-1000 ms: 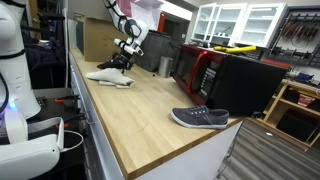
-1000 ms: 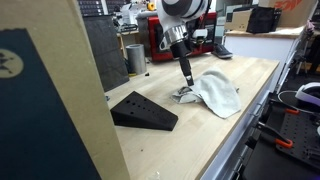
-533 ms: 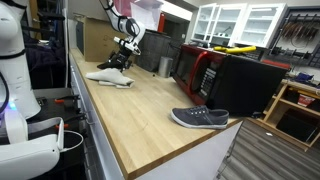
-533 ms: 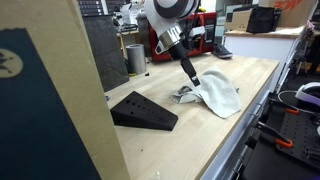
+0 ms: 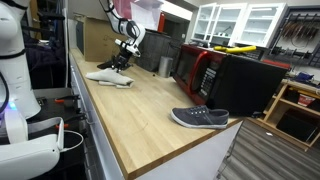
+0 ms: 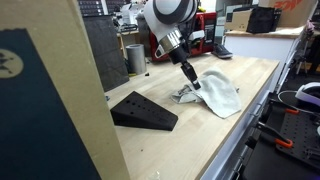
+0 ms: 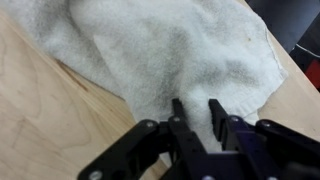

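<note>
Towel [image 7: 150, 50] — white, limp and light — lies on the counter [image 7: 40, 110] directly under and ahead of the gripper [image 7: 197, 110], whose jaws stand nearly together with cloth between, a true pinch or not I cannot tell; likely best taken by a raised edge fold

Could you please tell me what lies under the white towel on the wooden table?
A grey thing pokes out from under the edge of the towel; the rest of it is covered, so I cannot tell what it is.
</note>
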You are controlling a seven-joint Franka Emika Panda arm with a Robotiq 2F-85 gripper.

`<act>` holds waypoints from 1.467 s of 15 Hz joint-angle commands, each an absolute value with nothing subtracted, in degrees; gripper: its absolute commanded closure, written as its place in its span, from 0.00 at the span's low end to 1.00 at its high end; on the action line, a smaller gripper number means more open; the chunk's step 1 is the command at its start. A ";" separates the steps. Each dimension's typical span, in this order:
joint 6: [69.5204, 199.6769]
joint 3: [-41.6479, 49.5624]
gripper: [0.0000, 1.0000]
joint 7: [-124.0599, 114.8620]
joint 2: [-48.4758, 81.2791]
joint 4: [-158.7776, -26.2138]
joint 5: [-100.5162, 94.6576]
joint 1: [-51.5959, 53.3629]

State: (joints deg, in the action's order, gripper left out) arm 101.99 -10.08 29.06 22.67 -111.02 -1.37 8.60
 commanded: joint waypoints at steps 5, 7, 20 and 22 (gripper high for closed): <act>108.34 -11.40 0.99 28.18 21.92 -109.05 4.62 6.65; 110.57 -11.31 0.99 26.06 23.11 -107.16 7.35 6.83; 118.14 -5.49 0.99 10.02 36.35 -89.30 7.09 4.91; 117.77 -4.35 0.99 9.20 38.36 -86.73 6.93 3.59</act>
State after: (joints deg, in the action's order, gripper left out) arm 119.39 -5.47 11.95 34.82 -92.18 7.98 5.12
